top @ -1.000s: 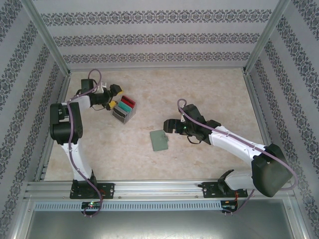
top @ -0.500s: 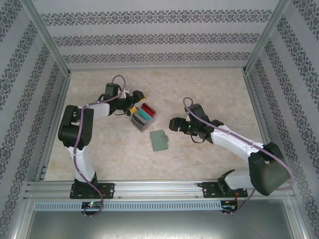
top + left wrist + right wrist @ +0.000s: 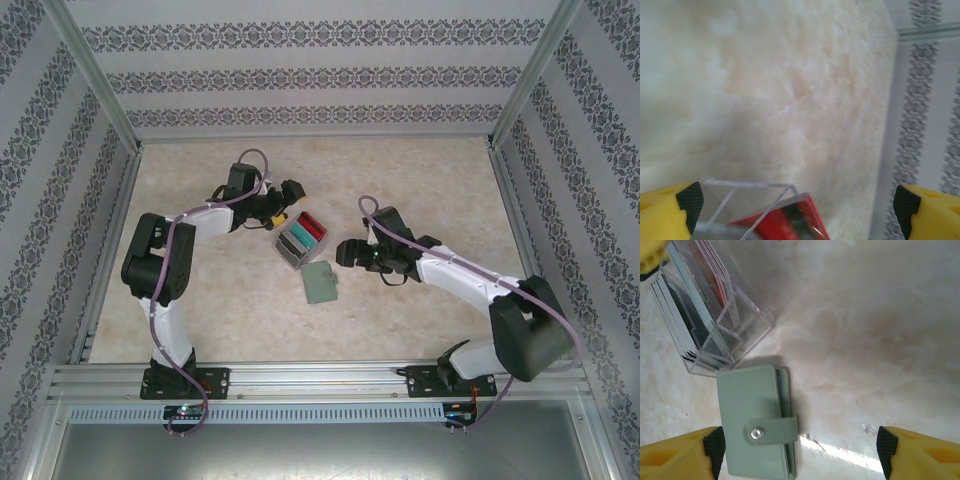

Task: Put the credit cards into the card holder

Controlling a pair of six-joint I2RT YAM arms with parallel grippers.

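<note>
The credit cards stand upright in a clear slotted tray (image 3: 299, 240): a red one (image 3: 314, 228), a teal one (image 3: 300, 238) and dark grey ones (image 3: 288, 249). My left gripper (image 3: 286, 206) is open at the tray's far-left end. In the left wrist view the tray's corner and the red card (image 3: 790, 220) sit between its yellow fingers (image 3: 665, 212), nearer the left one. The card holder (image 3: 320, 283), a grey-green wallet, lies closed just in front of the tray. My right gripper (image 3: 346, 252) hovers open to its right. The wallet (image 3: 752, 422), strap snapped, lies by that gripper's left finger (image 3: 682, 452).
The tray (image 3: 710, 315) nearly touches the wallet's top edge. Patterned walls and metal frame posts (image 3: 512, 200) enclose the marbled table (image 3: 420, 180). Bare tabletop (image 3: 865, 340) stretches to the right of the wallet between my right fingers.
The left arm has swung right, and the tray of cards has moved with it from the left to just beside the wallet. The right gripper has barely shifted.
</note>
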